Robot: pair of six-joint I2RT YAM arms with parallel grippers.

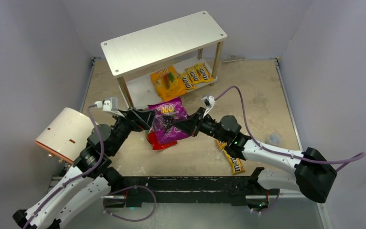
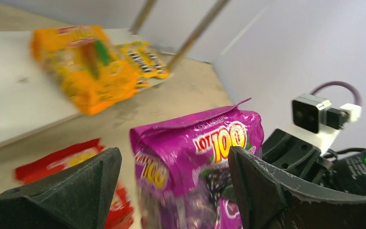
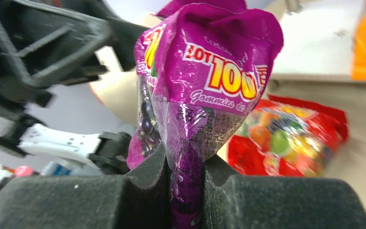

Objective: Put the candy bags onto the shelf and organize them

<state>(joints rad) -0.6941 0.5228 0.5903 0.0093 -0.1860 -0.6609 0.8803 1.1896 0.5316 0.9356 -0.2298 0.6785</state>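
Observation:
My right gripper [image 3: 186, 186] is shut on the purple candy bag [image 3: 209, 81] and holds it up over the table [image 1: 169, 121]. My left gripper [image 2: 174, 191] is open, its jaws standing on either side of the purple bag [image 2: 195, 157] without pinching it. The red bag [image 1: 158, 141] lies under it on the table and shows in the right wrist view [image 3: 290, 138]. The orange-yellow bag [image 1: 168, 82] and M&M's packets [image 1: 196, 74] lie on the lower board of the shelf [image 1: 162, 40]. Another M&M's packet [image 1: 233, 162] lies on the table under my right arm.
A cream-white cylinder with orange trim [image 1: 64, 133] stands at the left beside my left arm. A small clear item [image 1: 274, 138] lies at the right. Grey walls close the table on three sides.

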